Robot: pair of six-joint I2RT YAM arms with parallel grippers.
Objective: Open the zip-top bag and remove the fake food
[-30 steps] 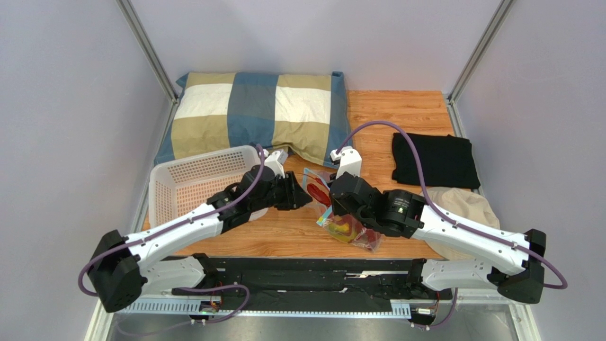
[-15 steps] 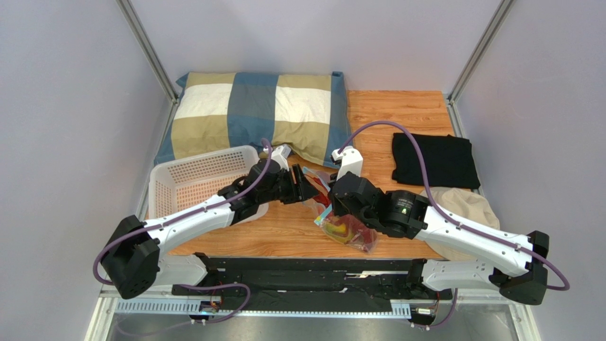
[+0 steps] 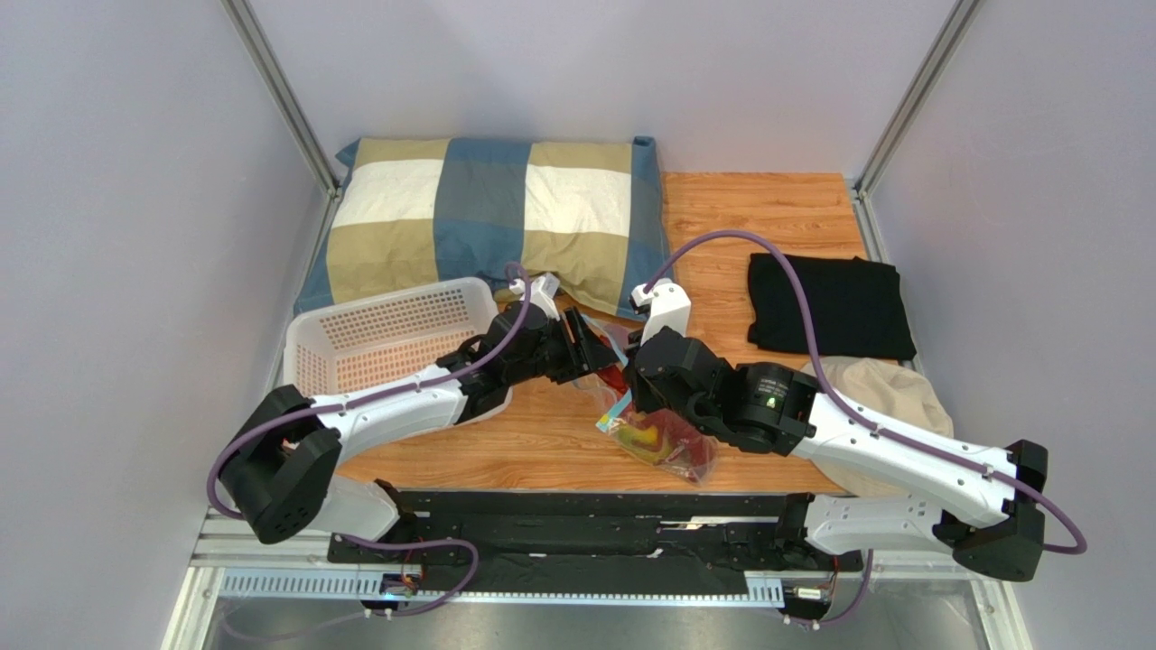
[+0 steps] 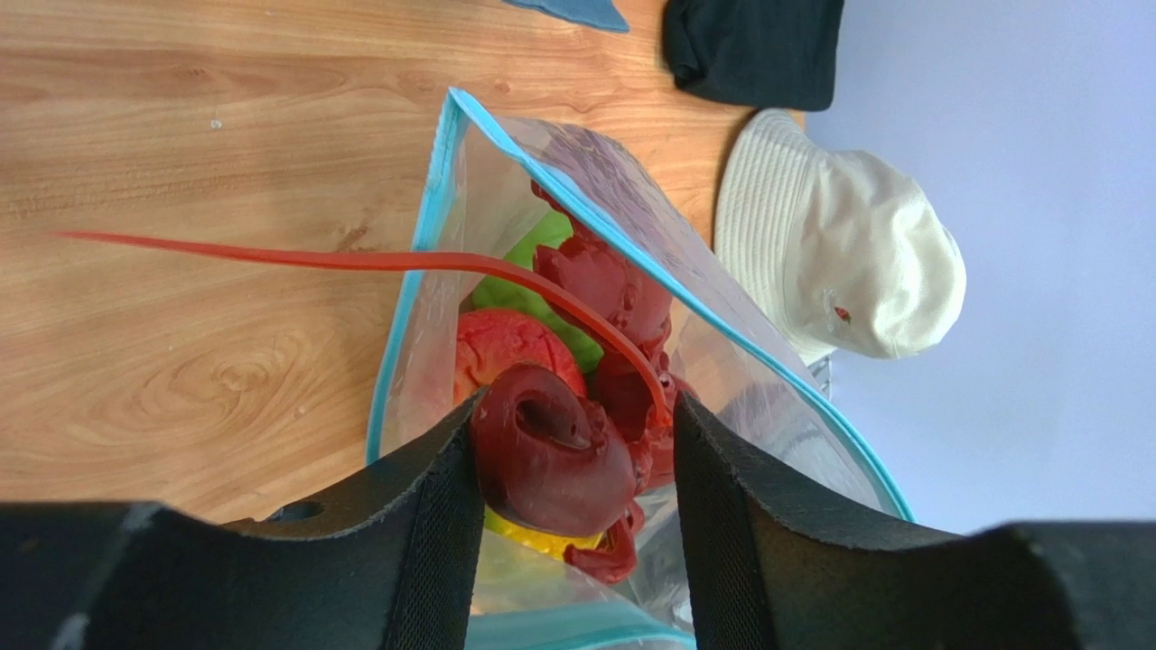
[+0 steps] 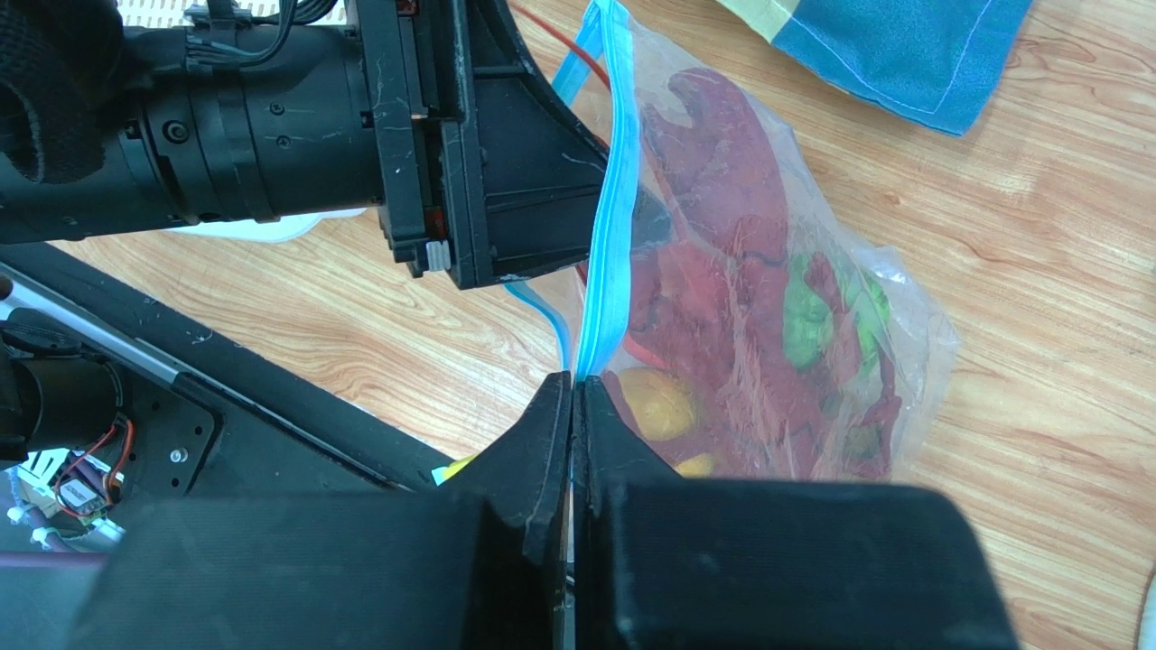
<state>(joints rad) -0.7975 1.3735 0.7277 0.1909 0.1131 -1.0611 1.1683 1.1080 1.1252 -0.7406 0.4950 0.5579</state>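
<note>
The clear zip-top bag (image 3: 657, 442) lies on the wooden table with its blue-edged mouth open. My right gripper (image 5: 571, 386) is shut on the bag's blue zipper strip (image 5: 611, 190) and holds one lip up. My left gripper (image 4: 577, 420) is open and reaches into the bag mouth (image 4: 611, 190). Its jaws straddle a dark red claw of the lobster (image 4: 556, 454); the left jaw touches it and the right jaw stands apart. Inside the bag I also see a green leafy piece (image 4: 536, 251), a red-orange fruit (image 4: 491, 355) and a yellow piece (image 5: 665, 404). In the top view both grippers meet at the bag's far end (image 3: 608, 363).
A white perforated basket (image 3: 367, 345) stands left of the bag. A checked pillow (image 3: 489, 217) lies at the back. A black cloth (image 3: 825, 305) and a cream hat (image 3: 882, 393) lie to the right. A dark rail (image 3: 570, 522) runs along the near edge.
My left arm has stretched to the right and its gripper has gone into the bag mouth. The right gripper has kept its hold, and the bag has shifted slightly left.
</note>
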